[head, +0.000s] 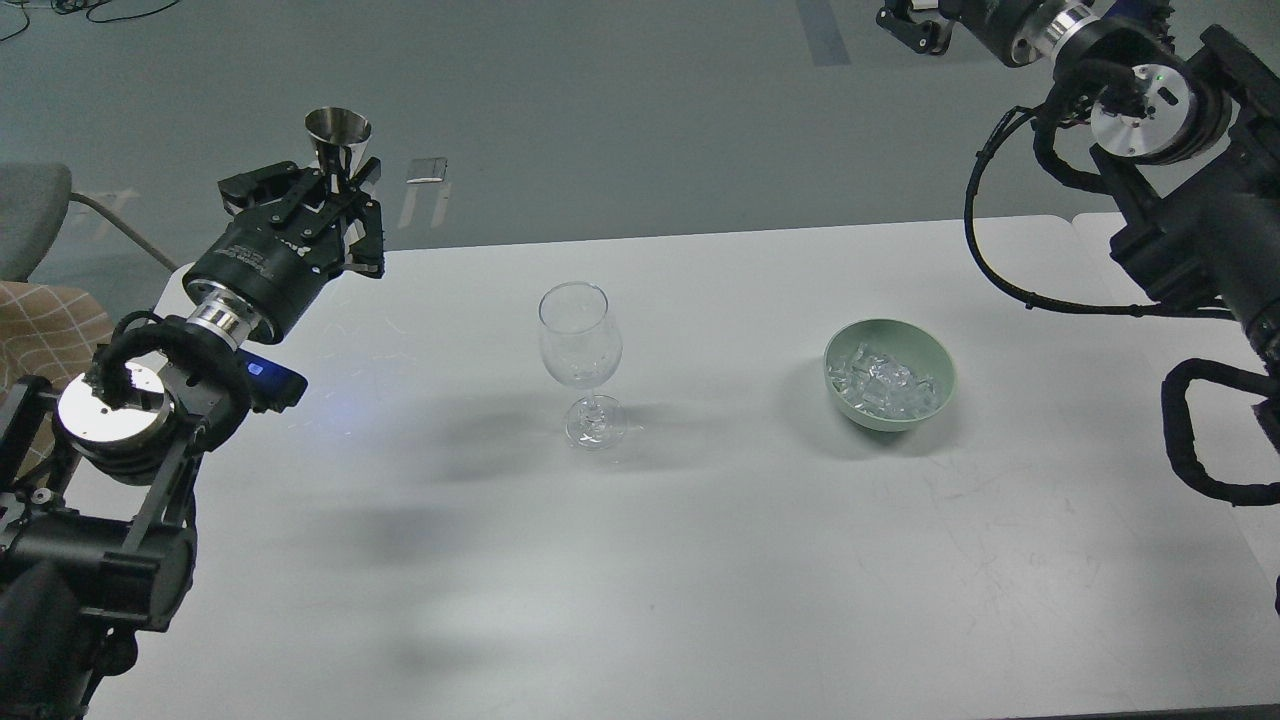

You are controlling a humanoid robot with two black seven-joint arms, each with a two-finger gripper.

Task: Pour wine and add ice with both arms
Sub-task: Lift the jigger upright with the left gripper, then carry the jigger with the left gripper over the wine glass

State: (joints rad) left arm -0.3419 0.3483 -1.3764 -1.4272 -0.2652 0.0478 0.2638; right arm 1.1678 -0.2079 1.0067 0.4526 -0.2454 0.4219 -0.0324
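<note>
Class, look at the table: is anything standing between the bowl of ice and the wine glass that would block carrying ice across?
Nothing visible does. The table is bare between the green bowl holding the ice and the upright wine glass. Both arms hang off to the sides.

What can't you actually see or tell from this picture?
- Right gripper: cut off by the head view's top edge; open or shut unclear.
- Inside of the steel cup held by the left gripper: hidden by its rim.
- Wine in the wine glass: none to see; the glass is empty.
</note>
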